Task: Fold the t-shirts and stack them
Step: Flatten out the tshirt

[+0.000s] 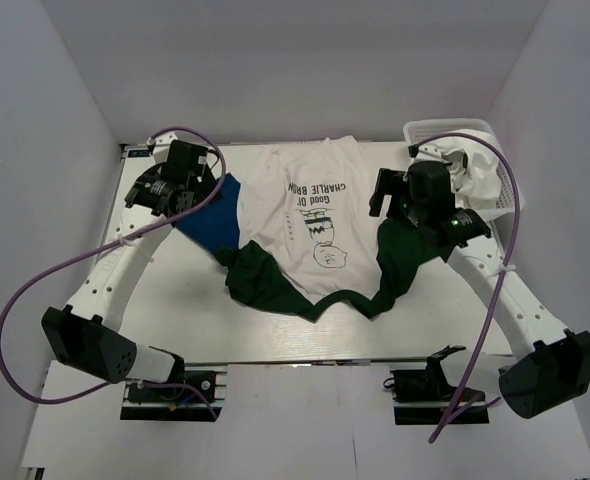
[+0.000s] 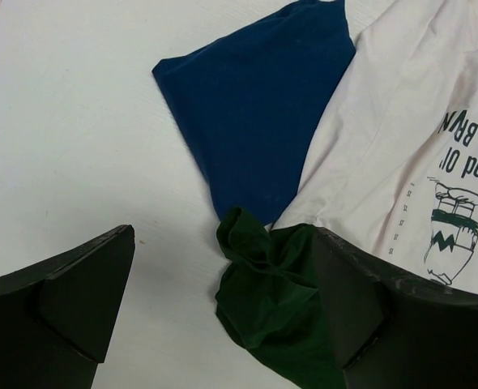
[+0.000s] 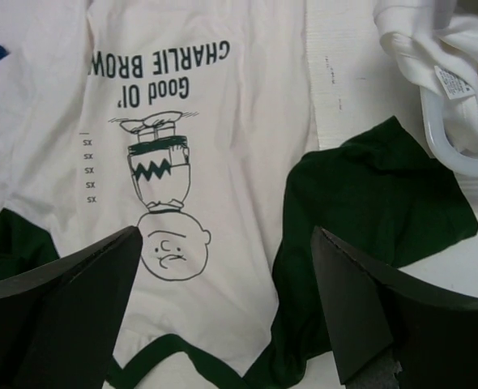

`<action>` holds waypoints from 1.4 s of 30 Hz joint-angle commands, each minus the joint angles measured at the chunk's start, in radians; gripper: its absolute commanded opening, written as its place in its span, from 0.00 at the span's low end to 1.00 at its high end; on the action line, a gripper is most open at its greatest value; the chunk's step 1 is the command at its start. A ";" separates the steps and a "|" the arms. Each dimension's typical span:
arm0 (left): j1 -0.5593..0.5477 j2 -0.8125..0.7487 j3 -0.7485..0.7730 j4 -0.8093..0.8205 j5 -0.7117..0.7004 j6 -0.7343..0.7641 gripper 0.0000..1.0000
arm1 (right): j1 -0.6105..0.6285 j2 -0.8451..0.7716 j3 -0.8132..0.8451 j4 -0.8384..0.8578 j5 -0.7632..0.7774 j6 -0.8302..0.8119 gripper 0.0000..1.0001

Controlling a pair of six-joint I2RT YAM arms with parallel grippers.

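Note:
The white tee with dark green sleeves and the Charlie Brown print [image 1: 310, 215] lies spread on the table, collar toward me, sleeves bunched at the near side. It also shows in the right wrist view [image 3: 215, 121] and the left wrist view [image 2: 401, 130]. The folded royal-blue tee [image 1: 213, 212] lies to its left, partly under it, and shows in the left wrist view [image 2: 255, 121]. My left gripper [image 2: 223, 316] is open and empty above the blue tee. My right gripper [image 3: 227, 308] is open and empty above the print and the right green sleeve [image 3: 369, 211].
A white basket [image 1: 490, 165] with white cloth in it stands at the back right, and shows in the right wrist view [image 3: 458, 121]. White walls close in the table on three sides. Purple cables loop from both arms.

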 commanded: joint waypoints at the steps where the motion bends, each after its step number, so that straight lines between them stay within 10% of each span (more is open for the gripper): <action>1: 0.003 -0.030 0.005 -0.035 -0.024 -0.040 1.00 | -0.005 -0.057 -0.011 0.065 -0.061 -0.025 0.90; 20: 0.098 0.393 0.129 0.016 0.069 -0.034 1.00 | 0.001 0.044 -0.138 0.036 -0.292 -0.065 0.90; 29: 0.133 0.579 0.151 0.282 0.325 0.095 1.00 | 0.001 0.092 -0.137 0.027 -0.282 -0.043 0.90; 42: 0.196 0.829 0.250 0.180 0.390 0.073 0.99 | 0.000 0.086 -0.120 -0.016 -0.173 -0.005 0.90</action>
